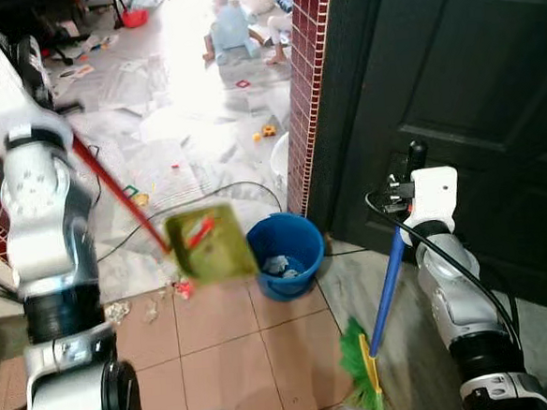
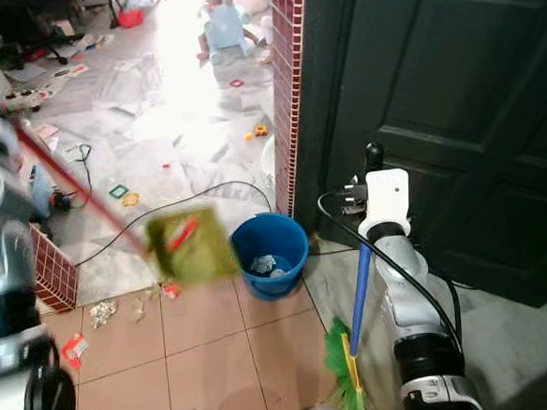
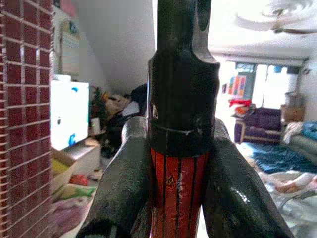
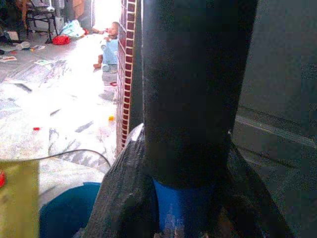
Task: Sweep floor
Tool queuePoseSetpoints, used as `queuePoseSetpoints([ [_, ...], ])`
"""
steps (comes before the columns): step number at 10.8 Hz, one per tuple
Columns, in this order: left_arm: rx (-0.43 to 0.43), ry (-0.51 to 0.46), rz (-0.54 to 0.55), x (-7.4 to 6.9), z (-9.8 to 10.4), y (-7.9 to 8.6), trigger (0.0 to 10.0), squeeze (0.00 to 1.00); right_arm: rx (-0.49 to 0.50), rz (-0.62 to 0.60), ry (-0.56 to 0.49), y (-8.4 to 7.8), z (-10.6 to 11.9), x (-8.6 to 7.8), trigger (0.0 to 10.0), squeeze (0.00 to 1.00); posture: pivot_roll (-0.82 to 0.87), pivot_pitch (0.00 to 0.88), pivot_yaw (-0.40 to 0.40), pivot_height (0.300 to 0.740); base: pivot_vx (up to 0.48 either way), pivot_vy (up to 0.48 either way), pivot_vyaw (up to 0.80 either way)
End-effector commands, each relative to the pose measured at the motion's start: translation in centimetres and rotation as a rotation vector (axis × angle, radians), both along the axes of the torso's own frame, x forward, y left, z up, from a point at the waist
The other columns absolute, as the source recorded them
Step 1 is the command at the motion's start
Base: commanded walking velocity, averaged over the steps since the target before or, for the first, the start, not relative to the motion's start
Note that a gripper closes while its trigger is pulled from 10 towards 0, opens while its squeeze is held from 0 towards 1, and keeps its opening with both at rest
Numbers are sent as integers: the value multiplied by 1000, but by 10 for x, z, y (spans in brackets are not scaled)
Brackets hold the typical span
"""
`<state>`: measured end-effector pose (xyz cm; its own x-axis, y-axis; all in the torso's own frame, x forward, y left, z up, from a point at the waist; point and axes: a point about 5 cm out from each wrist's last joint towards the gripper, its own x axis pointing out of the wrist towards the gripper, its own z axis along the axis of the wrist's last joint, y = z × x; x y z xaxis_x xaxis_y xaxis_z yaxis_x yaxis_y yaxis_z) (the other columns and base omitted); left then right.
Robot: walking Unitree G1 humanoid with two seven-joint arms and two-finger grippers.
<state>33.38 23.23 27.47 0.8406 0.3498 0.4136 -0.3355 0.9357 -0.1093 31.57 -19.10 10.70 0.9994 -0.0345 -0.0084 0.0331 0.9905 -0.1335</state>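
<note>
At your 1 o'clock, the right claw (image 4: 188, 218) pinches the broom (image 1: 385, 291), bristles on the floor. At 11 o'clock, the left claw (image 3: 173, 198) pinches the dustpan (image 1: 210, 242), raised just beside the blue bucket (image 1: 286, 256). You seem to be emptying; next, tip the dustpan over it.

End effector (image 3: 178, 198) around red dustpan handle (image 3: 177, 193)

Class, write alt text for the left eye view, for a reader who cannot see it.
The left gripper holds a red-handled dustpan tilted beside a blue bucket on the tile floor, while the right gripper holds a blue-handled broom upright by a dark door. Litter lies beneath the dustpan.
</note>
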Motion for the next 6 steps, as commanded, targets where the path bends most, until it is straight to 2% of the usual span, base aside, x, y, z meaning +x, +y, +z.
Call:
queuePoseSetpoints([
  [1,18,-85,4,-1,18,1,10000,0,-21,3,-20,1,4,1,10000,0,-103,0,5,740,0,0,0],
  [3,-8,-99,-36,10,19,-12,10000,0,-21,-2,-19,0,3,0,10000,0,-110,0,7,740,0,0,0],
  [5,-21,-102,-91,16,14,-29,10000,0,-21,-1,-19,0,3,-1,10000,0,-116,0,10,740,278,0,0],
  [6,-26,-103,-98,17,12,-32,10000,0,-22,-3,-19,0,3,-1,10000,0,-117,0,11,740,300,0,0],
])
